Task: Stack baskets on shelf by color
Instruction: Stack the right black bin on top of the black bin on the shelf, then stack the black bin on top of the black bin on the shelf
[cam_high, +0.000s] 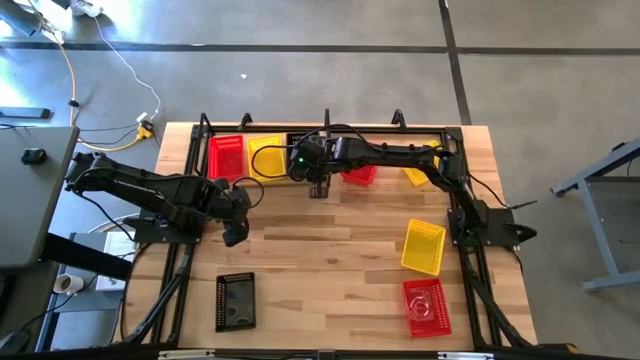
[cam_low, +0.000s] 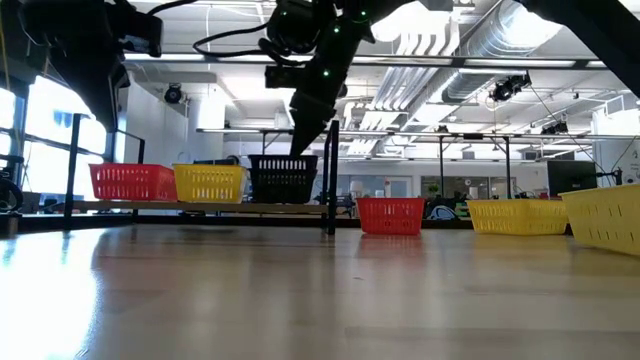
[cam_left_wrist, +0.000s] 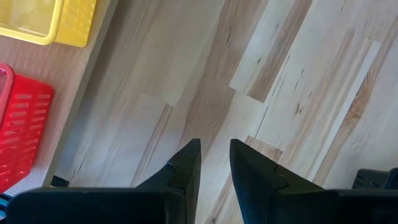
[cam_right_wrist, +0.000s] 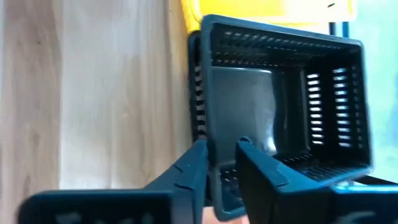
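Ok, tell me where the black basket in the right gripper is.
In the low view the black basket sits on the shelf, just right of a yellow basket and left of the central post, with the right gripper opening around its wall.

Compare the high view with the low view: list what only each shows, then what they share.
Only the high view: a black basket and a red basket on the table's near side, and the left claw over bare table.
Only the low view: the room behind, with ceiling ducts.
Both: the shelf with red, yellow and black baskets, and the right claw by the black one.
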